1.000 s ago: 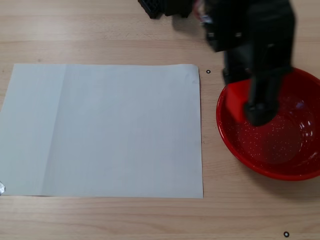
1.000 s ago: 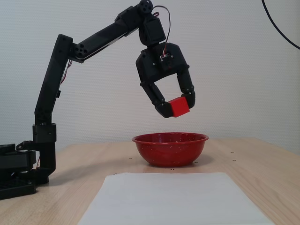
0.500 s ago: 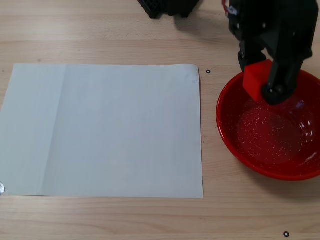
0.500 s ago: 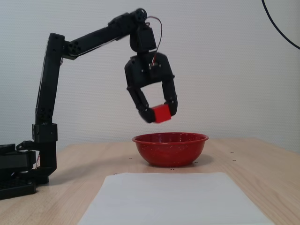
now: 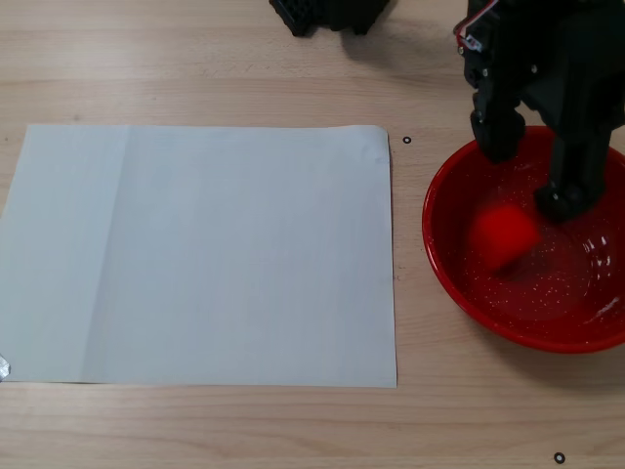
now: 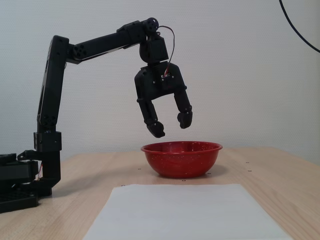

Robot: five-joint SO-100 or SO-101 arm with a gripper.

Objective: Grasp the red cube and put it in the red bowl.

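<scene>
The gripper (image 6: 170,127) has let go: half a second ago its 2 fingers (image 6: 156,129) pinched the red cube above the red bowl (image 6: 181,158); now they stand wide apart and empty, hanging above the bowl's left half in the side-on fixed view. In the top-down fixed view the red cube (image 5: 502,235) is a blurred red patch inside the red bowl (image 5: 444,274), left of its centre and below the gripper (image 5: 532,174), so it is likely in motion or only just landing. The side-on view hides it behind the bowl wall. The white paper sheet (image 5: 200,254) lies bare on the bench (image 5: 195,59) beside the bowl. I judge the placing essentially done; only retreating the arm remains.
</scene>
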